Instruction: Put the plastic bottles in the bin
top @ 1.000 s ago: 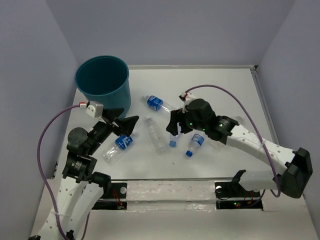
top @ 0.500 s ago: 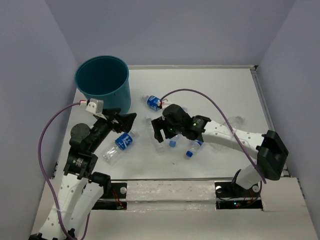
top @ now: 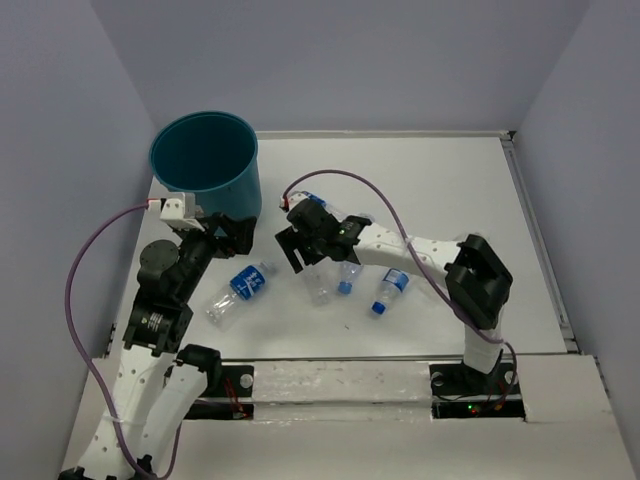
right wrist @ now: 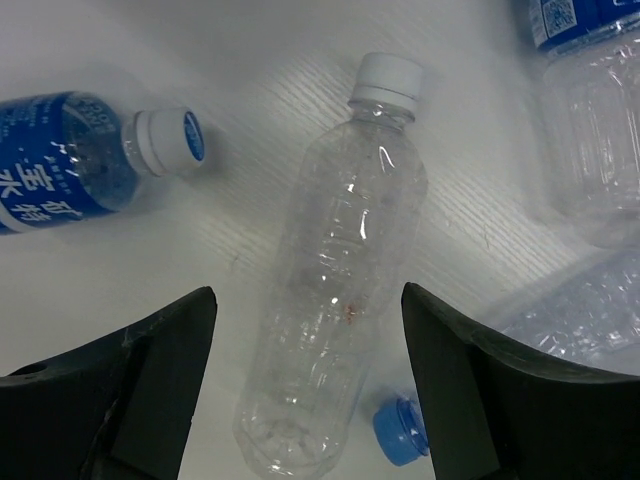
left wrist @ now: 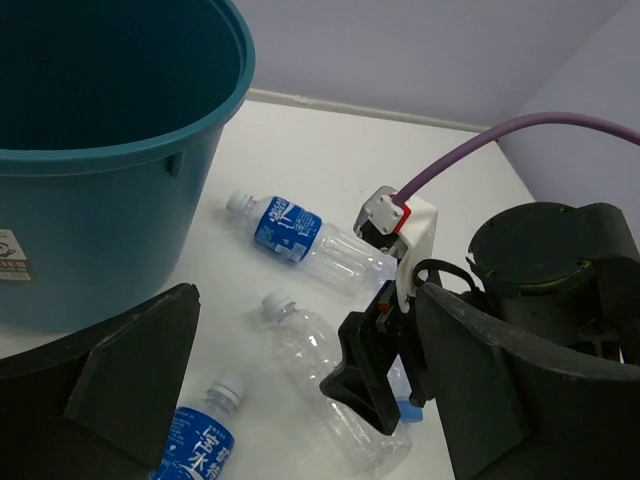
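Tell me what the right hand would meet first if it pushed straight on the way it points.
Probably the plain white-capped bottle, which lies centred between the open fingers of the right hand; the gap is hard to judge.

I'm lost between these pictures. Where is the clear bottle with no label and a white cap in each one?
Top view: the clear bottle lies slanted near the middle, its upper end under the right claw.
Left wrist: lower middle, cap toward upper left.
Right wrist: dead centre, cap at top.
Shared landmark: the blue-labelled bottle beside it, to its left, at the bottom edge, at the left edge.
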`<action>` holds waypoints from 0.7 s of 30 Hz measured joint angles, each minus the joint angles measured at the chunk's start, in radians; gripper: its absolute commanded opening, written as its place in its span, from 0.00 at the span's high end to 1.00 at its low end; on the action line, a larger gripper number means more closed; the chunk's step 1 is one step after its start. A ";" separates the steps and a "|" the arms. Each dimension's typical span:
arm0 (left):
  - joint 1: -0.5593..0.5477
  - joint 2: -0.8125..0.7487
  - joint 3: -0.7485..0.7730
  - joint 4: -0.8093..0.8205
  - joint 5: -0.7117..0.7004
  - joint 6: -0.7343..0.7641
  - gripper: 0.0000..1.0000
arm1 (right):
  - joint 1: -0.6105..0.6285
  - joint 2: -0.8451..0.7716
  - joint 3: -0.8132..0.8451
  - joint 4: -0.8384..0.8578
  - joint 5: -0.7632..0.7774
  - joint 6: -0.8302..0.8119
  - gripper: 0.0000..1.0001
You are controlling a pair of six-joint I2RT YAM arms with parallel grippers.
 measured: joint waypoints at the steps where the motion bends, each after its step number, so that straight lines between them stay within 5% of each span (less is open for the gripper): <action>1: 0.000 0.016 0.013 -0.013 0.002 -0.002 0.01 | 0.000 0.002 0.000 -0.013 0.013 -0.002 0.20; 5: 0.000 0.119 0.104 -0.092 0.044 -0.031 0.01 | -0.007 -0.069 -0.034 -0.043 0.073 -0.011 0.20; 10: -0.021 0.210 0.100 -0.091 0.129 -0.107 0.01 | -0.051 -0.401 -0.163 -0.052 0.125 -0.023 0.20; 16: -0.267 0.449 0.080 -0.054 0.024 -0.190 0.01 | -0.214 -0.734 -0.336 -0.035 0.146 -0.018 0.21; 21: -0.419 0.639 0.080 -0.057 -0.177 -0.216 0.02 | -0.306 -0.780 -0.449 -0.044 0.140 0.001 0.25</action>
